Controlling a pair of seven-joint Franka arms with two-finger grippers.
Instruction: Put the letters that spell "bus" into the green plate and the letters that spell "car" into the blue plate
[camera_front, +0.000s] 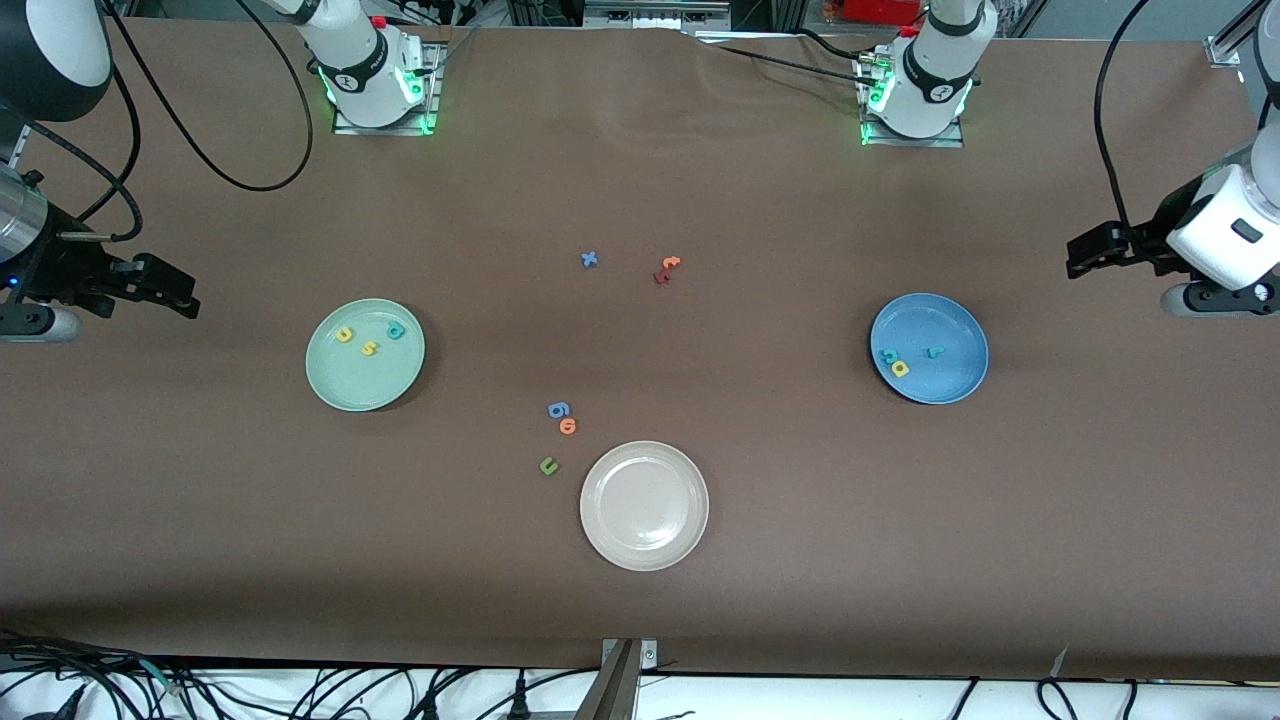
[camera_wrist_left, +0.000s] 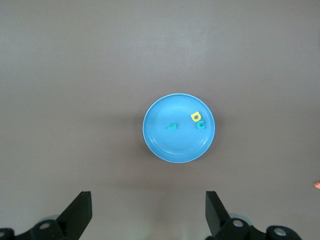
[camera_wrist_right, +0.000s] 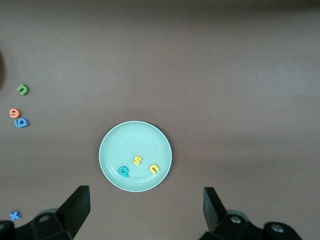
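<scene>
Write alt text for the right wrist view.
A pale green plate on a brown table holds three foam letters: a teal "b", a yellow "s" and a yellow-orange "u". The open right claw hangs above the table beside it; four more letters lie scattered off the plate.

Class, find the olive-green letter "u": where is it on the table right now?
In the front view, the olive-green "u" lies on the bare table beside the cream plate, just nearer the camera than the orange letter.
</scene>
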